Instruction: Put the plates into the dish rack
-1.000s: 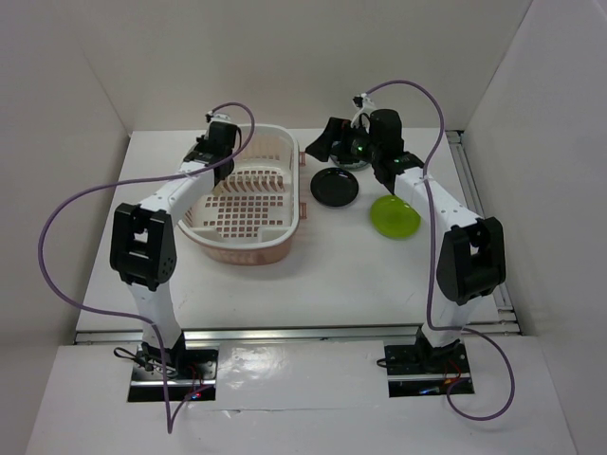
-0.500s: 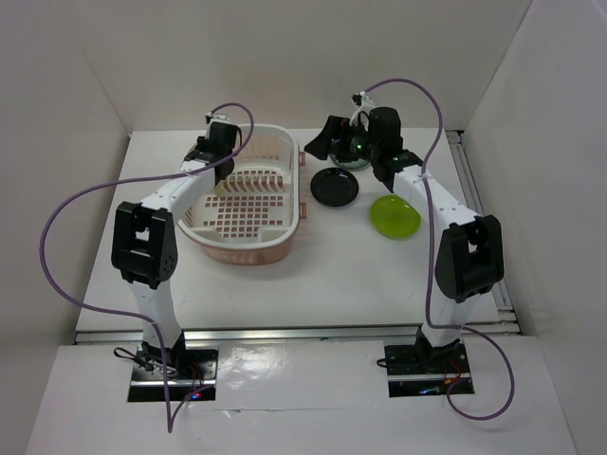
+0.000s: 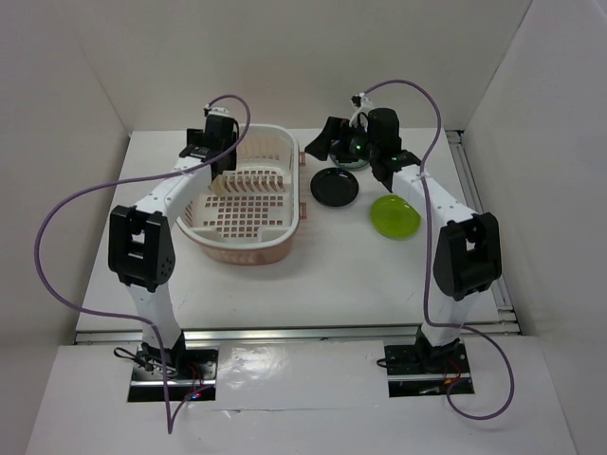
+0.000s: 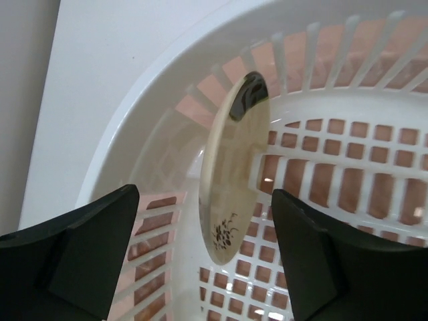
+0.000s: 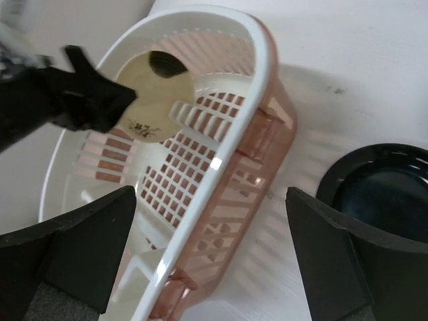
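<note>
While the left gripper [image 4: 204,200] hangs with its fingers [image 4: 73,257] spread wide over the far left end of the dish rack [image 4: 321,40], the cream plate [image 4: 231,174] stands on edge inside the rack, in the gap between the two fingers and touching neither. The plate's rim rests on the lattice bottom [image 4: 348,180], and its face is turned away from the curved, slotted end wall just beside it. A dark spot [image 4: 249,97] marks its upper rim and a small dark motif [image 4: 224,234] sits near its lower rim. Whether a divider prong supports the plate cannot be told.

The right gripper [image 5: 210,197] is likewise spread, with nothing between its fingers, and hovers above the table [image 3: 313,275] just right of the rack's far end. The glossy black plate [image 3: 335,188] lies flat on the table just right of the rack, close to but apart from its pink side. The lime green plate [image 3: 395,217] lies flat farther right and slightly nearer, beside the right arm and apart from the black plate.
</note>
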Controlling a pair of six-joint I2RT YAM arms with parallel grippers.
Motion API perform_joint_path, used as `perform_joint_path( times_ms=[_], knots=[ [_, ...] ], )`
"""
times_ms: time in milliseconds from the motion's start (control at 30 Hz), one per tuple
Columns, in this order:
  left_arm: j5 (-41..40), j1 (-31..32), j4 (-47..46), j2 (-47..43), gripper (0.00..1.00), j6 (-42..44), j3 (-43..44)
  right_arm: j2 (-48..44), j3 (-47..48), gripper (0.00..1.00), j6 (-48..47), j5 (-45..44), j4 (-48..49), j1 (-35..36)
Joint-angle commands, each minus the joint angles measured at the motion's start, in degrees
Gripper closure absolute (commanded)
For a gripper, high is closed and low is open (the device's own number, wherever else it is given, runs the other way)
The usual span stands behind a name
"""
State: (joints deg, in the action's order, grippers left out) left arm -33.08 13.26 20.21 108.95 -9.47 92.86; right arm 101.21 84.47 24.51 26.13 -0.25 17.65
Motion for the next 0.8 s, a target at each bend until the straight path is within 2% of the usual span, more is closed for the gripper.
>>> perform_joint_path(
  times_ms=[0, 67, 100, 267, 433, 567, 767],
  knots=[
    [2.75, -0.07, 0.27, -6.89, 0.03, -1.95, 3.56, 1.88, 1.49, 0.0, -1.05, -2.75, 0.68, -3.05],
    [4.25, -0.07, 0.88, -9.09, 0.0, -2.92, 3.56, 2.58, -0.7, 0.0, -0.52, -1.44, 2.53, -6.73],
    [5.99, -0.07, 0.89, -10.41, 0.0, -3.7, 2.86, 3.63, -0.71, 0.0, 0.26, -0.74, 3.15, -11.01],
    [16.89, -0.07, 0.89, -17.88, 0.0, -4.5, -0.21, 12.59, 6.3, 0.0, -1.22, -1.35, -1.23, -20.1],
    [25.15, -0.07, 3.78, -18.42, 0.0, -7.13, 1.45, 22.69, 10.27, 0.03, -1.75, -2.23, -1.77, -21.42],
    [28.68, -0.07, 5.89, -19.74, 0.0, -8.89, 4.6, 28.85, 13.96, 0.05, -0.61, -1.61, -2.3, -21.95],
    [32.54, -0.07, 7.56, -22.46, 0.0, -10.83, 4.61, 35.01, 17.49, 0.07, 1.5, -0.55, -0.9, -21.43]
  ],
)
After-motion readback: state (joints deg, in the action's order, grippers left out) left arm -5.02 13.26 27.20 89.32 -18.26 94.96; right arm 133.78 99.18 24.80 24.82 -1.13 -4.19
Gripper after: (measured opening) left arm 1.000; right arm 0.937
